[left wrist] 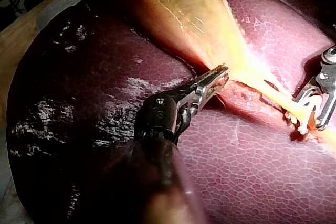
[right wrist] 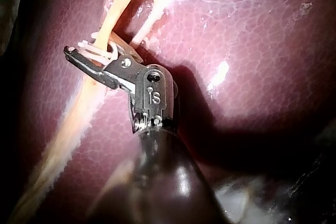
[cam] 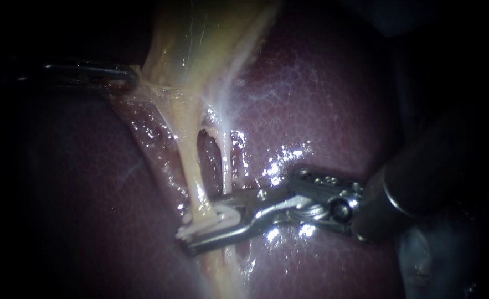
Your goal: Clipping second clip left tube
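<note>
My right instrument (cam: 202,224) comes in low from the right over the liver (cam: 322,99). Its jaws stand a little apart and carry a white clip (cam: 227,213) between them. The left tube (cam: 190,177) passes through the clip, so the jaws straddle the tube from both sides. This is at the tube's lower stretch, well below where it leaves the gallbladder (cam: 200,39). The right tube (cam: 225,160) runs just beside it, and its lower end passes behind the upper jaw. My left instrument (cam: 127,77) reaches in from the left, its narrow jaws closed on the gallbladder's edge near its tapering end, and the tissue there is drawn taut towards it.
</note>
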### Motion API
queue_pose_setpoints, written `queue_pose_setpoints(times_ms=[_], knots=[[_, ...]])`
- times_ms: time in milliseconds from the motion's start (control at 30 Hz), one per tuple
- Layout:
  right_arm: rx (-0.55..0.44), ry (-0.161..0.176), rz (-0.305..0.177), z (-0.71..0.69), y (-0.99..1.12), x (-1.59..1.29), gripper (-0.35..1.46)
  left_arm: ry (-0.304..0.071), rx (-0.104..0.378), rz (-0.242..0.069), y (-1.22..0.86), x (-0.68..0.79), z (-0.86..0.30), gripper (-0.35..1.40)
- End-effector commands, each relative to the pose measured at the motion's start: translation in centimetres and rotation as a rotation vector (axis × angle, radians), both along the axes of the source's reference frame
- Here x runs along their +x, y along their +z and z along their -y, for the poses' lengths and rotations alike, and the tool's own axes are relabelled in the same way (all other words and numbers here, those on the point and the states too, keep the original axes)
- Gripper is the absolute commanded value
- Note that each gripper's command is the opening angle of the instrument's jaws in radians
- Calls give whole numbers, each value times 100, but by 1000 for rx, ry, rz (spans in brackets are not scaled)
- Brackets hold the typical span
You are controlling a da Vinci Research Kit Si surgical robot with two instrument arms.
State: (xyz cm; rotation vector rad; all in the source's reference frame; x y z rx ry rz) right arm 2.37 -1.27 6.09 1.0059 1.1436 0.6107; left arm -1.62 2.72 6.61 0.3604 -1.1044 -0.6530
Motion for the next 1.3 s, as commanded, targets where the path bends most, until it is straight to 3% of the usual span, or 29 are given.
queue_pose_setpoints(times_ms=[33, 567, 1000, 1300], knots=[[1, -1, 1, -1, -1, -1, 50, 0, 0, 0, 0, 0, 0, -35], [13, -30, 22, -25, -17, -22, 50, 0, 0, 0, 1, 1, 0, -35], [9, -26, 22, -22, -10, -11, 50, 0, 0, 0, 1, 1, 0, -35], [21, 3, -12, -7, 8, 10, 50, 0, 0, 0, 1, 0, 0, -35]])
